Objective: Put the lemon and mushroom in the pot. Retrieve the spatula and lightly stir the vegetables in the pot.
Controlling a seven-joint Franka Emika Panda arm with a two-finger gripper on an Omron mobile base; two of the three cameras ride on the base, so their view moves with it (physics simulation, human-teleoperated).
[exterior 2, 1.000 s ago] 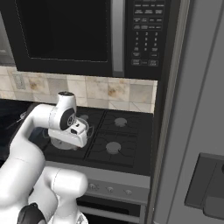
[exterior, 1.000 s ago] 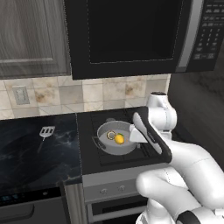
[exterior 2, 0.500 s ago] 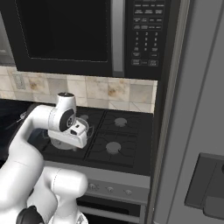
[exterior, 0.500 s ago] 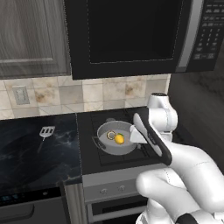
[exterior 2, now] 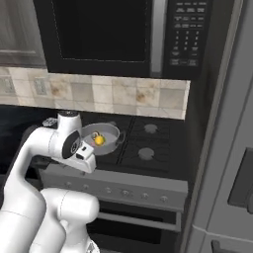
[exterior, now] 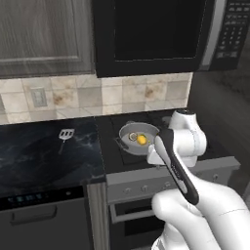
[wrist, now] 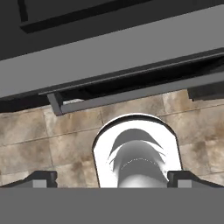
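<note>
White arm folded back beside the pot (exterior: 138,139), end effector (wrist: 112,180) wide and empty, facing the floor. Lemon (exterior: 141,139) and mushroom (exterior: 133,136) lie in the pot; spatula (exterior: 65,135) well left on the surface (exterior: 44,156). No legible writing.

Lemon (exterior 2: 100,141) and mushroom (exterior 2: 93,135) inside pot (exterior 2: 111,131) on stove (exterior 2: 148,148)

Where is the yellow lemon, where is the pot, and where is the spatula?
lemon (exterior: 142,139), left base view, on the middle of the fruit.
pot (exterior: 128,129), left base view, on its far rim.
spatula (exterior: 66,133), left base view, on its slotted head.
</note>
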